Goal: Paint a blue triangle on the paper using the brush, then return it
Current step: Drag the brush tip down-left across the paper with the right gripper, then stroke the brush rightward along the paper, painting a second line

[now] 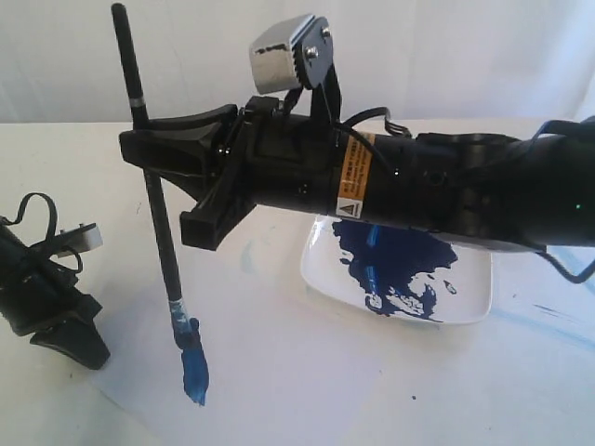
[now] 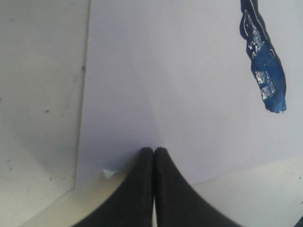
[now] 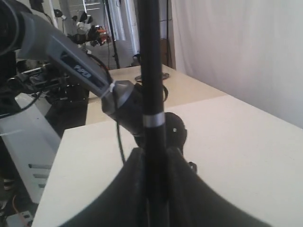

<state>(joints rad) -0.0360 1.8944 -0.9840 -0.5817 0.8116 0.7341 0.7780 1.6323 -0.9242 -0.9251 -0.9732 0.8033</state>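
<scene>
In the lower left of the exterior view, the left gripper [image 1: 88, 353] is hovering low over the table [image 1: 56, 167], just beside the paper's left corner. In the left wrist view its fingers [image 2: 142, 189] are pressing together with no gap, and their tips are sitting at the paper's edge; whether they are touching the sheet I cannot tell.

Right of it, the brush [image 1: 162, 232] is standing nearly upright, its top leaning a little toward the upper left of the frame. Its blue bristles [image 1: 191, 358] are pointing down and hanging above the paper [image 1: 279, 372], in front of a blue stroke painted left of centre. The sheet is lying flat and taking up the bottom centre of the frame.

The right gripper [image 1: 144, 153] is reaching across the middle from the right edge and clamping the black handle above its midpoint, just below a thin silver band. In the right wrist view the handle is running up between the two closed fingers.

Under the right arm [image 1: 446, 186], right of centre, a white plate [image 1: 469, 288] is holding a dark blue blotch [image 1: 395, 255]. Faint blue smears [image 1: 548, 316] are showing at the far right.
</scene>
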